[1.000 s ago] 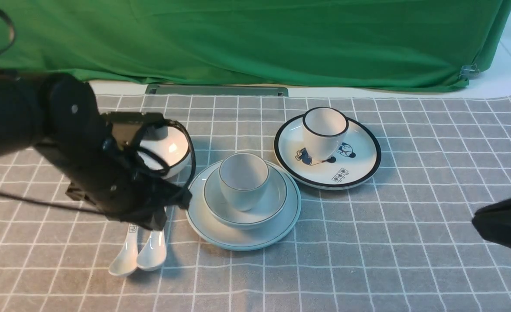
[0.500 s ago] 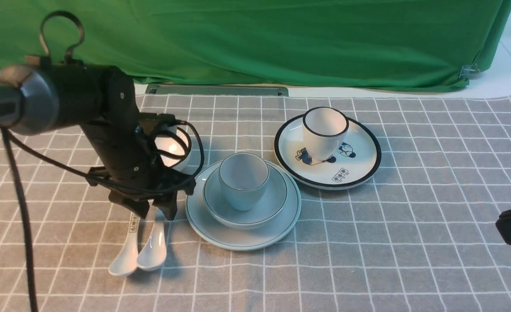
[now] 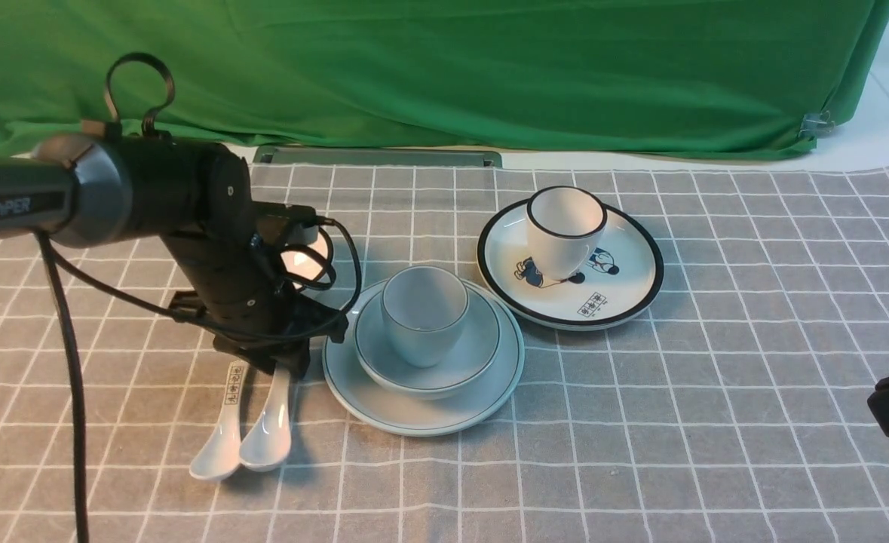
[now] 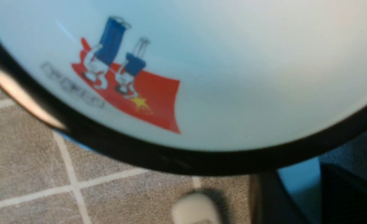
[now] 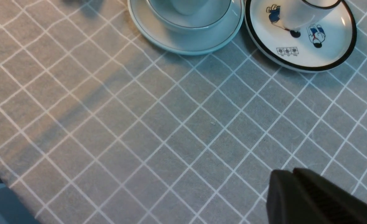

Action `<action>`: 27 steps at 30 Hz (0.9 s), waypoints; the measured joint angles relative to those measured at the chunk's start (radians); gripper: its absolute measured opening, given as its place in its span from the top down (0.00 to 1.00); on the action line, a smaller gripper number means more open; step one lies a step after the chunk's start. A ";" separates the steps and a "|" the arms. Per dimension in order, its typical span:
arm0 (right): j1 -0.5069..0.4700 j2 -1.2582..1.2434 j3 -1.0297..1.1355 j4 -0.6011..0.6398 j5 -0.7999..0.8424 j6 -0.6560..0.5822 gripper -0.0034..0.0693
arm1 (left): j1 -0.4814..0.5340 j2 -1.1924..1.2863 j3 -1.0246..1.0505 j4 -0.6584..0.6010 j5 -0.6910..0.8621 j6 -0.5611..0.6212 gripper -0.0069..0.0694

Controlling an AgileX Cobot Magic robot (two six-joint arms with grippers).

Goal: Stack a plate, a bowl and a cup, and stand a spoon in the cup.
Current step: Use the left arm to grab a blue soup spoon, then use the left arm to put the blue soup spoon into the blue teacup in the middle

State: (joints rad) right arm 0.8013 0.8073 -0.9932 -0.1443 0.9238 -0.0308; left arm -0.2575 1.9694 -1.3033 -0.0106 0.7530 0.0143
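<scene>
**Stack, counter centre.** The plate (image 3: 421, 418) is laid on the grey checked cloth (image 3: 640, 422). The bowl (image 3: 474, 354) is seated in it, and the cup (image 3: 423, 313) is stood upright in the bowl, empty.

**Spoon** (image 3: 267, 441). It is laid flat at 8 o'clock of the plate, just beside it, and is touched at its 9 o'clock by a lettered spoon (image 3: 218, 445).

**Left hand** (image 3: 282, 362). It is poised over the spoon's handle end. Whether the handle is gripped cannot be told.

**Right hand** (image 5: 290, 174). It is placed at 4 o'clock of the stack, well apart, with its fingers pressed together and nothing held.

**Also listed.** A black-rimmed bowl (image 3: 301, 260) is found at 10 o'clock, partly hidden. A cartoon plate (image 3: 625, 279) carrying a black-rimmed cup (image 3: 565, 226) is found at 1 o'clock.
</scene>
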 joint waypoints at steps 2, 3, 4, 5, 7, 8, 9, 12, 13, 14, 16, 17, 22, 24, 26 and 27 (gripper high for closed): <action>0.000 0.000 0.000 0.001 0.000 0.009 0.86 | 0.000 0.000 0.000 0.000 0.002 0.004 0.75; 0.000 0.000 0.000 0.001 0.000 0.012 0.86 | 0.000 0.000 -0.001 0.000 0.003 0.005 0.75; 0.000 0.000 0.000 0.001 0.000 0.016 0.86 | 0.000 0.000 -0.001 -0.001 0.005 0.005 0.74; 0.000 0.000 0.000 0.001 0.000 0.017 0.86 | 0.000 0.000 -0.001 -0.001 0.019 0.008 0.74; 0.000 0.000 0.000 0.001 0.000 0.018 0.86 | 0.000 -0.004 -0.001 -0.001 0.040 0.008 0.74; 0.000 0.000 0.000 0.001 0.000 0.018 0.86 | 0.000 -0.011 -0.001 -0.001 0.061 0.012 0.74; 0.000 0.000 0.000 0.001 0.000 0.018 0.86 | 0.000 -0.013 -0.001 -0.001 0.065 0.014 0.74; 0.000 0.000 0.000 0.001 0.002 0.019 0.86 | -0.005 -0.107 0.020 -0.017 0.093 0.039 0.74; 0.000 0.000 0.000 0.001 0.003 0.019 0.86 | -0.005 -0.115 0.020 -0.019 0.092 0.039 0.74; 0.000 0.000 0.000 0.001 0.006 0.019 0.86 | -0.016 -0.186 0.050 -0.022 0.074 0.044 0.74; 0.000 0.000 0.000 0.001 0.011 0.022 0.86 | -0.043 -0.309 0.105 -0.044 0.004 0.061 0.74; 0.000 -0.001 0.000 0.001 0.012 0.023 0.86 | -0.058 -0.362 0.125 -0.060 -0.048 0.068 0.74; 0.000 -0.022 0.003 -0.011 0.015 0.050 0.86 | -0.221 -0.617 0.335 -0.240 -0.607 0.197 0.74; 0.000 -0.038 0.010 -0.026 0.012 0.071 0.86 | -0.282 -0.637 0.390 -0.262 -0.806 0.231 0.74; 0.000 -0.060 0.024 -0.037 0.007 0.084 0.86 | -0.324 -0.630 0.432 -0.267 -0.932 0.245 0.74; 0.000 -0.088 0.050 -0.047 -0.004 0.099 0.86 | -0.364 -0.601 0.456 -0.259 -1.046 0.248 0.74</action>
State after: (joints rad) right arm 0.8013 0.7191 -0.9427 -0.1914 0.9198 0.0681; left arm -0.6215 1.3680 -0.8474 -0.2698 -0.2930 0.2622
